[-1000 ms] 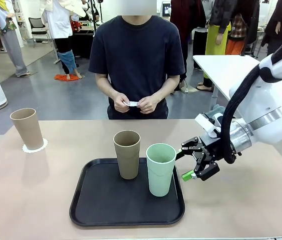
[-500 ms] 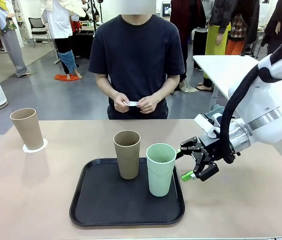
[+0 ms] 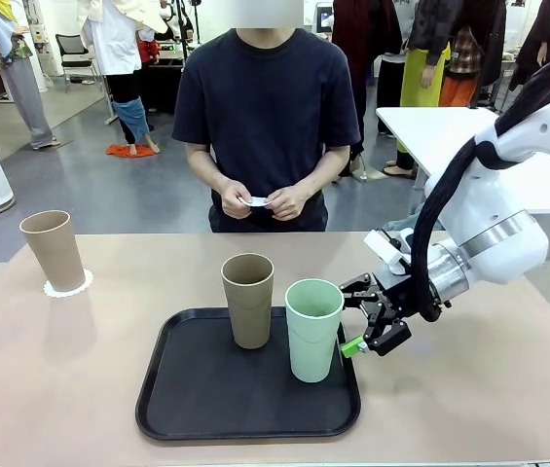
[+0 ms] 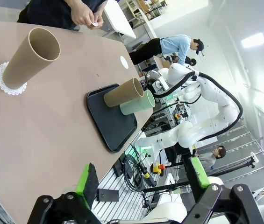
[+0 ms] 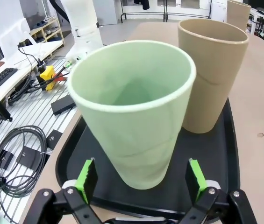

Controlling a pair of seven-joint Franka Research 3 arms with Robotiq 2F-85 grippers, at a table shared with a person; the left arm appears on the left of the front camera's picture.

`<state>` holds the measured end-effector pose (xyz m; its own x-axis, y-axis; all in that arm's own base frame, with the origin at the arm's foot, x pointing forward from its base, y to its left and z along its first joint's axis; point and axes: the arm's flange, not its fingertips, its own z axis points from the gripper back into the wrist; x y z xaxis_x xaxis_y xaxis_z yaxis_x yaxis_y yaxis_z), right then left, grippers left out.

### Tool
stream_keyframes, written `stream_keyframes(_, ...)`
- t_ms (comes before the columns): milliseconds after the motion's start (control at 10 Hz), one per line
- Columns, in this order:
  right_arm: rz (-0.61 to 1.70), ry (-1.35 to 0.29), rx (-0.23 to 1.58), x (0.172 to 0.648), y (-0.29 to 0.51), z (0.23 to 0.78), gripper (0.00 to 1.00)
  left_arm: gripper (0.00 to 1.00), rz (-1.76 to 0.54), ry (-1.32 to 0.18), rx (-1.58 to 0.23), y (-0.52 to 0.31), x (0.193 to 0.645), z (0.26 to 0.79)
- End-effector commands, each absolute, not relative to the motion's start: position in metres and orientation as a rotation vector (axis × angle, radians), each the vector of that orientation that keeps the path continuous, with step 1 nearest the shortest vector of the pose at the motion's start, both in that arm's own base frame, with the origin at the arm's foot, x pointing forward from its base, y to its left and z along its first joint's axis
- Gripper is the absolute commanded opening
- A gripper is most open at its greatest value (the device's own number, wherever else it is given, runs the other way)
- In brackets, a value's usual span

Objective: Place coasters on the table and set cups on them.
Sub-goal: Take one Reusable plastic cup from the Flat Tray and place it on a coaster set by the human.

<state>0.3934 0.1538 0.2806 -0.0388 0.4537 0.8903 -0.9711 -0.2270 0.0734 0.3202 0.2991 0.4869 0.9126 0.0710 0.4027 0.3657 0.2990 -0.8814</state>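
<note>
Right gripper [image 3: 349, 319], jaws released, sits just beside the green cup [image 3: 313, 329]; a skewed approach could knock it into the neighbouring brown cup [image 3: 247, 300].

Green cup [image 3: 313, 329], centre frame: pale mint, plain. Tan cup [image 3: 248, 300] just left of it: tan-brown, plain. Far-left cup [image 3: 53, 250]: same tan-brown. Coaster [image 3: 68, 286] under it: white, lacy scalloped edge. Tray [image 3: 197, 389]: black. Counter [image 3: 60, 370]: beige, no pattern. Right end effector [image 3: 350, 317]: black, green pads; arm [image 3: 494, 214] white. Left end effector [image 4: 143, 179]: black, green pads. Shirt [image 3: 267, 107], top centre: very dark, plain.
</note>
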Motion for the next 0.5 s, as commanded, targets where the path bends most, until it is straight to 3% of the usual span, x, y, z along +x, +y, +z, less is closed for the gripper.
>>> stream_keyframes(0,1.563,-0.758,1.046,0.3945,0.163,0.2763,1.0,1.0,-0.19,-0.403,-1.257,0.3002,0.3196,0.489)
stream_keyframes(400,1.564,-0.752,1.136,0.393,0.1666,0.275,1.0,1.0,-0.19,-0.403,-1.257,0.3002,0.3196,0.489)
